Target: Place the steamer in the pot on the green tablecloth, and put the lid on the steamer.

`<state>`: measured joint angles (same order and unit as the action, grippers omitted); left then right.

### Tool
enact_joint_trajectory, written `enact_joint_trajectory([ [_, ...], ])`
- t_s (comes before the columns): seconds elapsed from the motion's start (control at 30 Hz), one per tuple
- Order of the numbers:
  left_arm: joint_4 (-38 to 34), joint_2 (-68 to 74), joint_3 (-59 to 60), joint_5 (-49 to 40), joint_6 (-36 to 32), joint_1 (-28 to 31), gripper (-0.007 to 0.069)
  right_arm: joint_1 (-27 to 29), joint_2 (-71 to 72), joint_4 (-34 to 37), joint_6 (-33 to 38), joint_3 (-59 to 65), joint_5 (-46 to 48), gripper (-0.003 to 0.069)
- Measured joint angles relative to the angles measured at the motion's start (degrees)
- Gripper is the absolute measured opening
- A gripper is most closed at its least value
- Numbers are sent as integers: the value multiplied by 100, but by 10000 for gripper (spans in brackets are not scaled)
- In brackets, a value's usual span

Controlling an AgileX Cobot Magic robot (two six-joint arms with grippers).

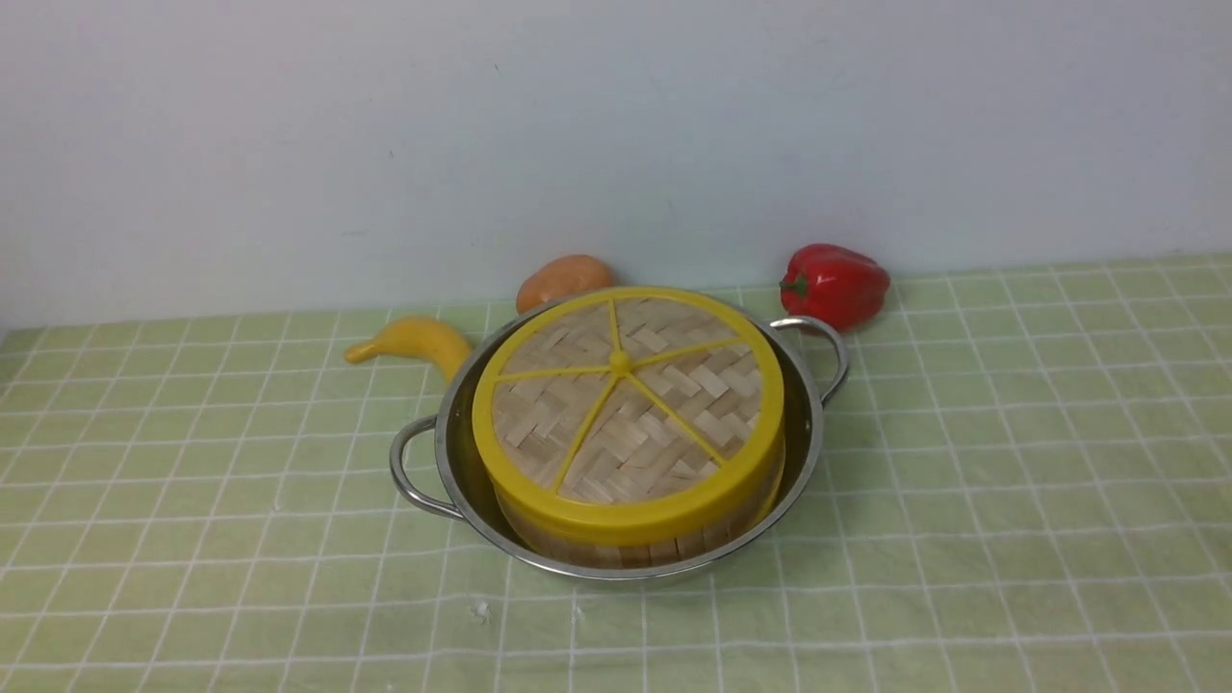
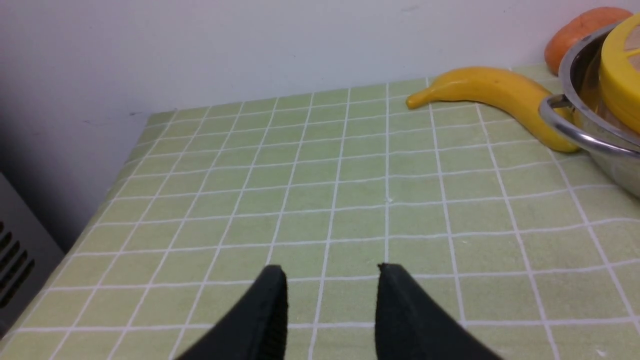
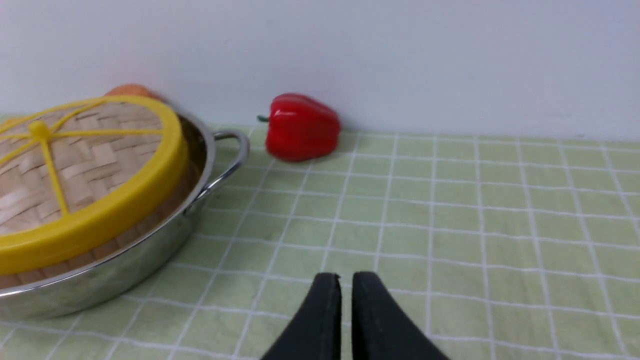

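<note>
Your lid (image 1: 624, 399) covers the steamer (image 1: 635, 539) in the pot (image 1: 804, 423); left gripper (image 2: 330, 282) open and empty, right gripper (image 3: 346, 285) nearly closed, nothing remains.

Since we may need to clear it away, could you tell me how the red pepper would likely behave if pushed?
The red pepper lies on its side on the green tablecloth, so it would probably roll or wobble unevenly. Its glossy skin looks slippery. It likely weighs little for its size.
</note>
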<state>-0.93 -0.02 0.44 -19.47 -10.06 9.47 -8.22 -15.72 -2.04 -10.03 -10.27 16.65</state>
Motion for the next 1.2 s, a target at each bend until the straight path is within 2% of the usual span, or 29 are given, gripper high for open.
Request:
enact_joint_trajectory([
  [0.2,0,0,0,0,0,0,243,152,1472,-109,0,920,-33,82],
  [0.43,0,0,2,7,0,0,243,152,1539,-109,-2,1074,280,104],
  [1.2,0,0,2,7,0,0,243,152,1539,-109,-2,1074,294,176],
])
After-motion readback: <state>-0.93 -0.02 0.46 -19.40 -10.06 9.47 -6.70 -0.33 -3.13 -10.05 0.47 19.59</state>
